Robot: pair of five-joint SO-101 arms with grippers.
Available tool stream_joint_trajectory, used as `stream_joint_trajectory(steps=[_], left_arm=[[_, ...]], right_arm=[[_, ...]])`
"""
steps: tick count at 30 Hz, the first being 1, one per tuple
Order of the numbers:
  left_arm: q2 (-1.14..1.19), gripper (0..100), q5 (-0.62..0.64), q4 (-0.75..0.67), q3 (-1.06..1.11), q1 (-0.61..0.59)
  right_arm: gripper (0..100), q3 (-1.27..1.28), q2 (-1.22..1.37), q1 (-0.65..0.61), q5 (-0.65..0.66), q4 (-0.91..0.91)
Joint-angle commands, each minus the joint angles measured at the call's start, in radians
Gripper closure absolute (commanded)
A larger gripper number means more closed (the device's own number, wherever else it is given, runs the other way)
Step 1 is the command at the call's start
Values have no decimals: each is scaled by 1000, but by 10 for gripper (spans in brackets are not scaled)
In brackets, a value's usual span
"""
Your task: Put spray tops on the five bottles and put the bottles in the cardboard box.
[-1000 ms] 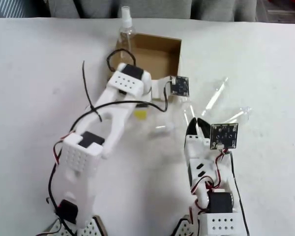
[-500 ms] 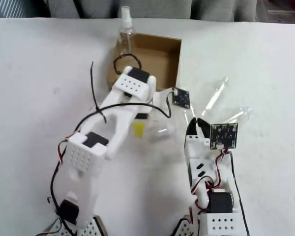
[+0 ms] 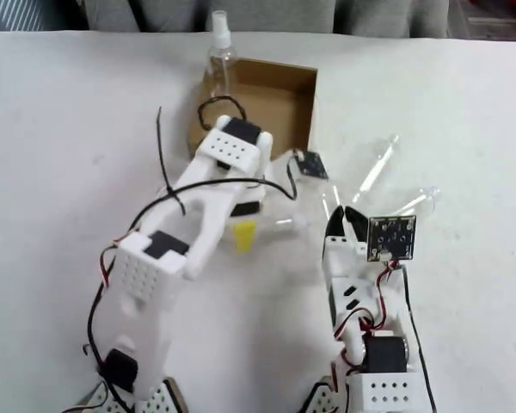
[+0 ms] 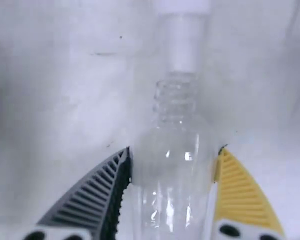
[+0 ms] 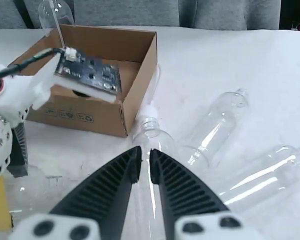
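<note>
Presently the left gripper clasps an uncapped clear bottle near the cardboard box, the right gripper nearly closed on nothing visible; pushing the spray top on off-axis could squirt the slick bottle loose.

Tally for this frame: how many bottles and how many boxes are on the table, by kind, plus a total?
Cardboard box: 1
Clear bottles: 5 (one standing in the box, one in the left gripper, one just ahead of the right gripper, two lying beside it)
Total: 6
</note>
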Motion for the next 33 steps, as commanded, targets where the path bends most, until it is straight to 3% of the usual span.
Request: stream_joint_trajectory(steps=[1, 9, 14, 18, 24, 33], left_arm=[[-223, 736, 60, -32, 63, 10], [-461, 736, 63, -344, 526, 8], [-518, 732, 63, -433, 689, -12], [-519, 715, 63, -474, 732, -39], [-527, 607, 64, -473, 730, -50], [-529, 615, 63, -388, 632, -48]], right_arm=[[981, 9, -4, -7, 9, 2], [981, 9, -4, -7, 9, 2], [981, 9, -4, -7, 9, 4], [981, 9, -12, -7, 9, 19], [981, 9, -12, -7, 9, 21], [981, 9, -12, -7, 9, 21]])
